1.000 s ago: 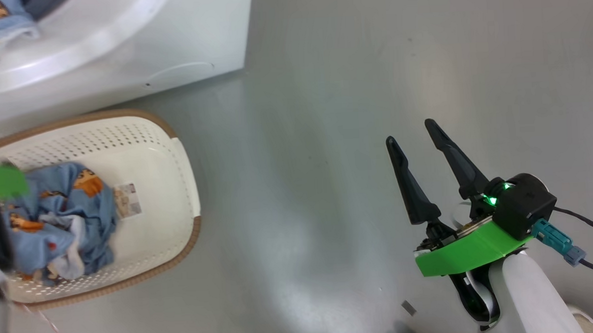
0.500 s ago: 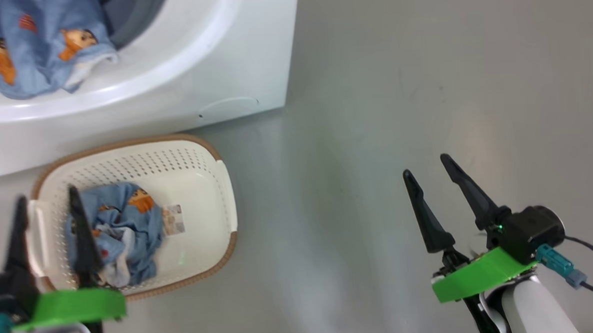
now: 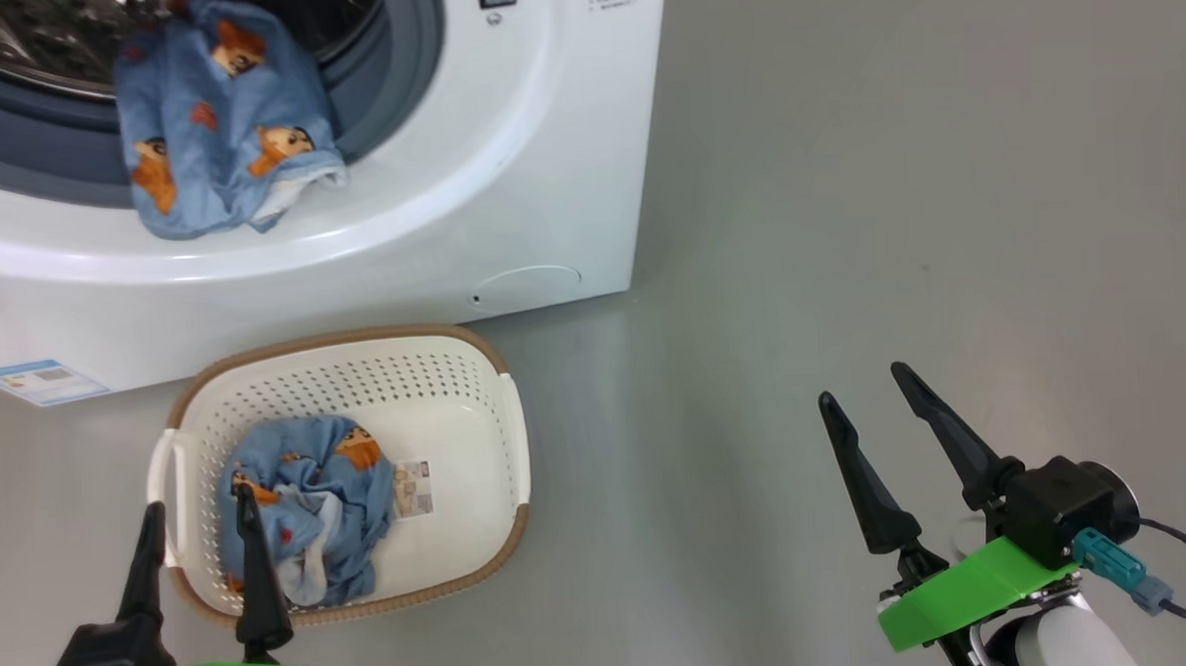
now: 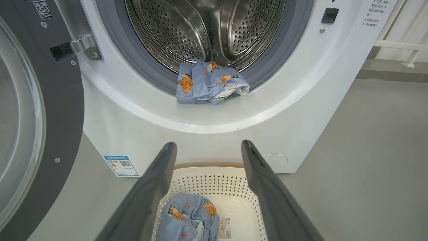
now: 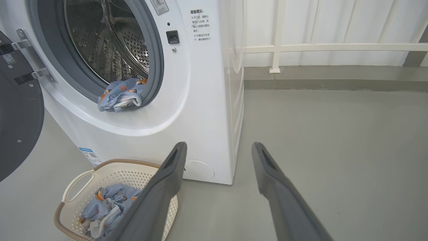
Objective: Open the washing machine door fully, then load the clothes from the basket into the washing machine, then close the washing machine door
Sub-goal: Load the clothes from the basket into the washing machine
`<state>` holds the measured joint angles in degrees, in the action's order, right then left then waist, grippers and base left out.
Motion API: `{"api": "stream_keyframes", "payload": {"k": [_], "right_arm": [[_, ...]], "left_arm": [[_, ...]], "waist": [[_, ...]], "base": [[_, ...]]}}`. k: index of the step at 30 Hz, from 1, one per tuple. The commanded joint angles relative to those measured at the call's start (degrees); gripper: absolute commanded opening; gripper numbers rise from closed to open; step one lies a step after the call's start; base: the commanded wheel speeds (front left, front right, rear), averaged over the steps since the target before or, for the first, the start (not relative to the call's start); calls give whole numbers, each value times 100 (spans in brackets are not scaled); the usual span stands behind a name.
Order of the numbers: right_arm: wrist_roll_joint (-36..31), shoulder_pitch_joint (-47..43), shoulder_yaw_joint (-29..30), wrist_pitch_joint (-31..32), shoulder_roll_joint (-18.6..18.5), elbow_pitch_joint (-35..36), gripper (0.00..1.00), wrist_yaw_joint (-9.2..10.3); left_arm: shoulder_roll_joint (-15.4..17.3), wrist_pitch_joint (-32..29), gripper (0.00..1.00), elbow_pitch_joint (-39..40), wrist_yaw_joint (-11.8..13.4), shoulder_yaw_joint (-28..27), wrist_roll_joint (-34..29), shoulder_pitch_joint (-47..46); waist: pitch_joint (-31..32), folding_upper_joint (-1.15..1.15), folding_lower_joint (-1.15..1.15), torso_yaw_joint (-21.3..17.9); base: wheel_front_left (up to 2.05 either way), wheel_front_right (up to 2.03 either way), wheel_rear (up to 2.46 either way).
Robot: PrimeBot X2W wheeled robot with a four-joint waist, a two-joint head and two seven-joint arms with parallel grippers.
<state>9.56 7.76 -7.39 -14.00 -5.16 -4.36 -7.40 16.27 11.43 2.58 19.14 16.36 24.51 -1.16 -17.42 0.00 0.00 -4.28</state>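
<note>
The white washing machine (image 3: 466, 178) stands with its door (image 4: 40, 100) swung wide to the left. One piece of the light blue clothes (image 3: 219, 139) hangs over the grey gasket at the drum mouth (image 4: 207, 83). Another bundle of clothes (image 3: 305, 506) lies in the cream basket (image 3: 485, 378) on the floor before the machine. My left gripper (image 3: 195, 510) hovers open at the basket's near edge, empty. My right gripper (image 3: 866, 386) is open over bare floor, well to the right of the basket.
Grey floor (image 3: 896, 160) stretches to the right of the machine. A white railing (image 5: 317, 48) and a low kerb run along the back wall. A blue energy label (image 3: 40, 382) sits low on the machine's front, and a round flap (image 3: 526, 286) is near the basket.
The head camera has tilted up, so the drum mouth and hanging cloth now show. My left gripper has come back from over the basket to its near edge, open and empty.
</note>
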Motion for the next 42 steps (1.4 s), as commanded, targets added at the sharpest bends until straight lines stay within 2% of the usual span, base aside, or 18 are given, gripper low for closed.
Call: {"api": "stream_keyframes", "payload": {"k": [1,23,29,37,42], "right_arm": [[-66,-106,-123,24,-24,187,100,-9],[-45,-145,-233,118,-17,307,100,-9],[-23,-97,-242,108,-21,317,100,-9],[-4,77,-301,89,-1,359,100,-9],[-22,258,-324,55,-8,370,100,-9]], "left_arm": [[66,57,100,58,-1,-167,60,-1],[-5,118,100,-225,-159,-33,191,-132],[-20,-25,100,-363,-173,-41,300,-254],[117,-396,100,-698,-363,-92,506,-714],[241,-745,100,-947,-615,-137,684,-1412]], "waist": [[142,0,0,121],[159,0,0,190],[47,0,0,175],[-271,0,0,82],[-618,0,0,9]], "base": [[0,0,0],[0,0,0],[0,0,0],[0,0,0],[0,0,0]]}}
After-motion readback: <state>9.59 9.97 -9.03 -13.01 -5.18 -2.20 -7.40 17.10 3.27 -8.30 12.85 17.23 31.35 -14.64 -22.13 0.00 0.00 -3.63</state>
